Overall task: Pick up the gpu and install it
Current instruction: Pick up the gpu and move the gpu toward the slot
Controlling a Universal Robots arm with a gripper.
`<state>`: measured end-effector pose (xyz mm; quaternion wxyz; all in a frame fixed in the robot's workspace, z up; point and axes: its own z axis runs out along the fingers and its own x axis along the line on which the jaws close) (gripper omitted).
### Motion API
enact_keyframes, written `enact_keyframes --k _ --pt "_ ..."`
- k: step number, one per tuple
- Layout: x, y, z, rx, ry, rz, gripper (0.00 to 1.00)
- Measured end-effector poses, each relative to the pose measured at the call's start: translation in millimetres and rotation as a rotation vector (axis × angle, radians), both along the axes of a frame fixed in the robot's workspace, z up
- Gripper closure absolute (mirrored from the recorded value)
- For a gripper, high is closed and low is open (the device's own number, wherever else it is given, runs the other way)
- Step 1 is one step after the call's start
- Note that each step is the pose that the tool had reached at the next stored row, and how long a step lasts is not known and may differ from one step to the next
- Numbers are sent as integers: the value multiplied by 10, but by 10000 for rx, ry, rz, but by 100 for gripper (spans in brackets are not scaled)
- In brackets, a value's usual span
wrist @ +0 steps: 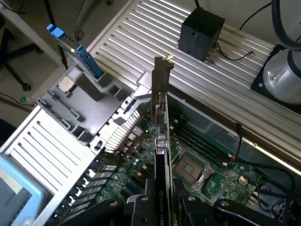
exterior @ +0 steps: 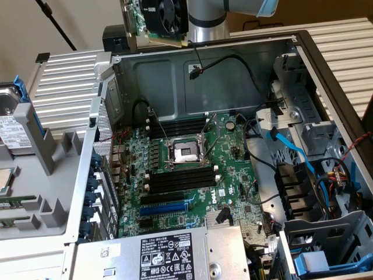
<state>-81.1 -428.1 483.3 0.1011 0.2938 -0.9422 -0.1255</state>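
gpu (exterior: 154, 20): green card, black cooler | motherboard (exterior: 195, 175): green, black memory slots | expansion slot (exterior: 165, 207): blue | data cable (exterior: 294, 153): light blue | power supply label (exterior: 166, 256): black, white print | work surface (exterior: 64, 79): silver, parallel ribs

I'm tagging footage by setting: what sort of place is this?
Probably a robotics lab bench set up for PC assembly: an open computer case with its motherboard bare, a robot arm holding the gpu, and a ribbed metal worktable.
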Motion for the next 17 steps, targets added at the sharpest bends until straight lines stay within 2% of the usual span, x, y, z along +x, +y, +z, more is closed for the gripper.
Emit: enact_keyframes --k 12,17 --pt "70 0 -5 -1 12 1612 74" --pt "100 0 -5 2 39 2189 74"
